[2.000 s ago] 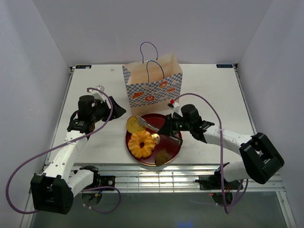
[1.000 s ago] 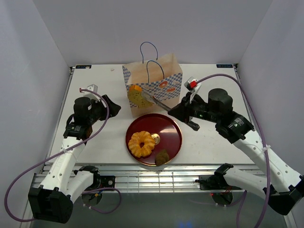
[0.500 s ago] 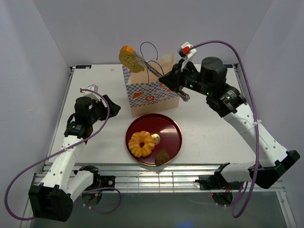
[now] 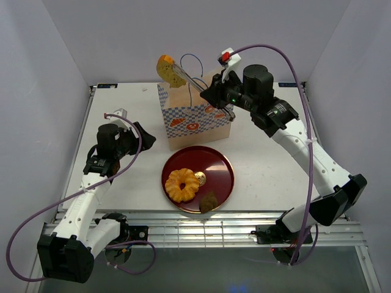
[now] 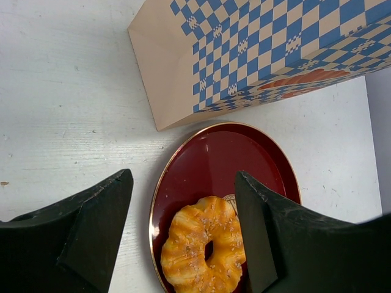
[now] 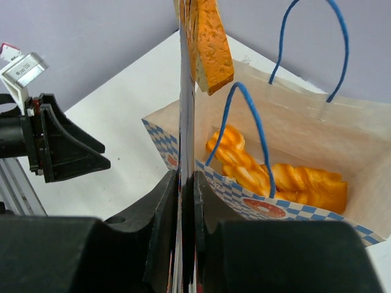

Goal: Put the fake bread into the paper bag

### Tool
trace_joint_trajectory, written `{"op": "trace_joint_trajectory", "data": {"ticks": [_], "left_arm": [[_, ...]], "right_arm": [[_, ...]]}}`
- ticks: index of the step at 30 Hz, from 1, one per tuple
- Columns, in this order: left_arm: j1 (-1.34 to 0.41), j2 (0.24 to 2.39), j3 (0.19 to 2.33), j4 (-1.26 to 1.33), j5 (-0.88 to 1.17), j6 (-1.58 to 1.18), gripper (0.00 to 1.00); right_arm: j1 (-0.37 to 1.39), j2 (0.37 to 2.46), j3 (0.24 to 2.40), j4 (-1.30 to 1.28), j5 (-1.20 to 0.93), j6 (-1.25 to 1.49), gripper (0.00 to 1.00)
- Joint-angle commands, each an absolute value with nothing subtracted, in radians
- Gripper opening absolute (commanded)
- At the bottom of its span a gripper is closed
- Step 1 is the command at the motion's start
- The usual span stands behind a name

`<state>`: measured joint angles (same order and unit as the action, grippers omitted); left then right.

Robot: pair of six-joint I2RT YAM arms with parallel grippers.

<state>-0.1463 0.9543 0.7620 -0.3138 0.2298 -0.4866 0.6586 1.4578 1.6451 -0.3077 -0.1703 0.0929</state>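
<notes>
The paper bag (image 4: 195,116) stands upright and open behind the red plate (image 4: 220,174). My right gripper (image 4: 214,94) is shut on metal tongs (image 4: 192,82) that pinch a round tan bread slice (image 4: 166,68) in the air above the bag's left rim. The right wrist view shows the slice (image 6: 211,49) over the bag's mouth (image 6: 342,140), with braided twists (image 6: 305,180) lying inside. A ring-shaped pastry (image 4: 182,184) lies on the plate. My left gripper (image 4: 143,135) is open and empty, left of the bag, looking down on the ring pastry (image 5: 204,250).
A small gold round piece (image 4: 200,178) and a brown lump (image 4: 209,201) also lie on the plate. The bag's two blue cord handles (image 6: 256,122) stand up beside the tongs. White walls enclose the table on three sides.
My right gripper has lifted the tongs with the slice off the plate and carried it up over the bag's left rim. My left arm has barely moved.
</notes>
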Motion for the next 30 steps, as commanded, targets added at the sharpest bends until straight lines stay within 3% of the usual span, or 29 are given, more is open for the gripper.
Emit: {"op": "trace_joint_trajectory", "data": {"ticks": [1,23,26,27,30], "left_arm": [[-0.15,0.959,0.79,-0.318,0.25,-0.476,0.78],[-0.15,0.966,0.79,-0.318,0.268,-0.477,0.78],[-0.149,0.971,0.79,-0.319,0.271,-0.477,0.78],[-0.15,0.973,0.79,-0.319,0.273,-0.477,0.78],[-0.15,0.976,0.792,-0.321,0.273,-0.477,0.78]], "right_arm": [[0.617,1.466,1.723,-0.225,-0.185,0.077,0.08],[0.577,1.387,1.499,-0.224,-0.259,0.054,0.08],[0.575,1.384,1.499,-0.232,-0.258,0.054,0.2],[0.575,1.382,1.499,-0.233,-0.258,0.055,0.33],[0.574,1.378,1.502,-0.232,-0.255,0.058,0.39]]}}
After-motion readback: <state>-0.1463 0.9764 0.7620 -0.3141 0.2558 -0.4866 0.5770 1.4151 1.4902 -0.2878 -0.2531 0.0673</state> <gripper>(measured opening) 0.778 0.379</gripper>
